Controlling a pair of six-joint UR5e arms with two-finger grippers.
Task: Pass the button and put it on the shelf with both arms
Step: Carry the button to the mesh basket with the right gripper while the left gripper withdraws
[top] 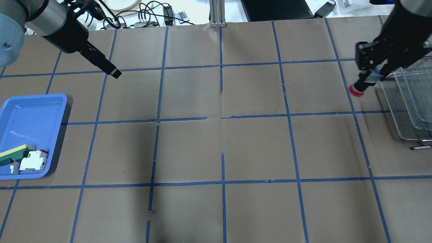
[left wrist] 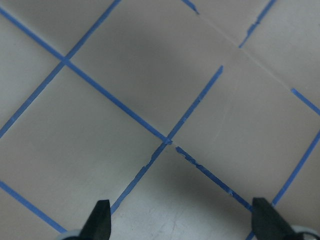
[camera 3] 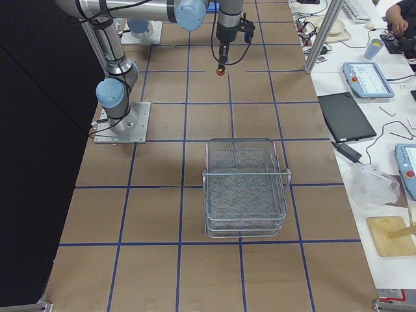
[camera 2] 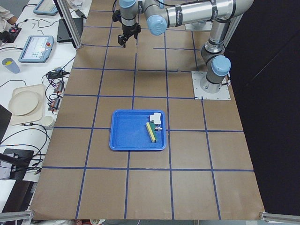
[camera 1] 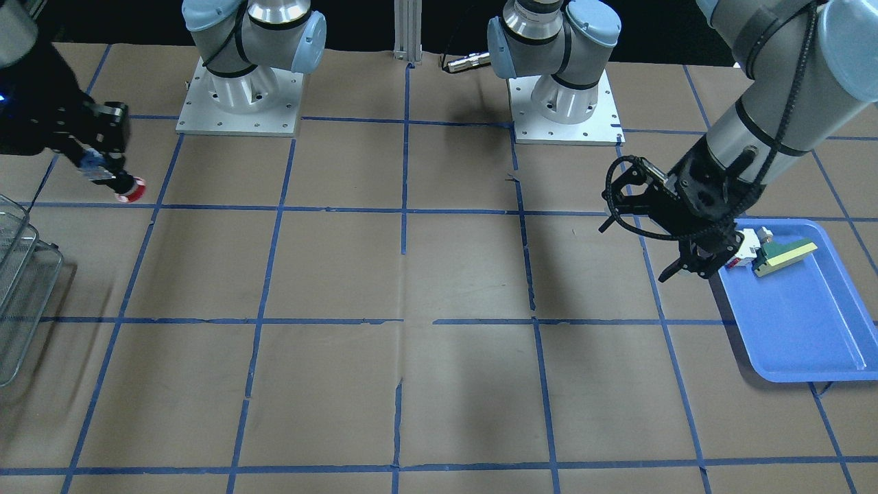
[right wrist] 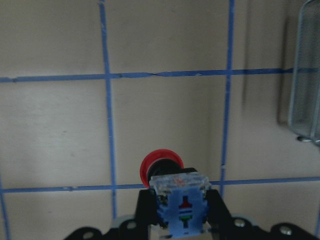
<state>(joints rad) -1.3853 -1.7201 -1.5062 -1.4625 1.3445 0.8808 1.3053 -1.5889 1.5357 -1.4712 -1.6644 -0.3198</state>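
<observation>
At upper right overhead, our right gripper (top: pixel 371 79) grips the button (top: pixel 357 89), seemingly just beside the shelf (top: pixel 408 111). Our left gripper (left wrist: pixel 182 221) gapes wide.

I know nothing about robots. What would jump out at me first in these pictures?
The red button stands out most: the right hand grips it by its pale rear, head pointing down, close to the wire shelf at that end. Toward the other end the left hand hangs open and empty above the table, and a bright blue tray there holds a few small parts.
</observation>
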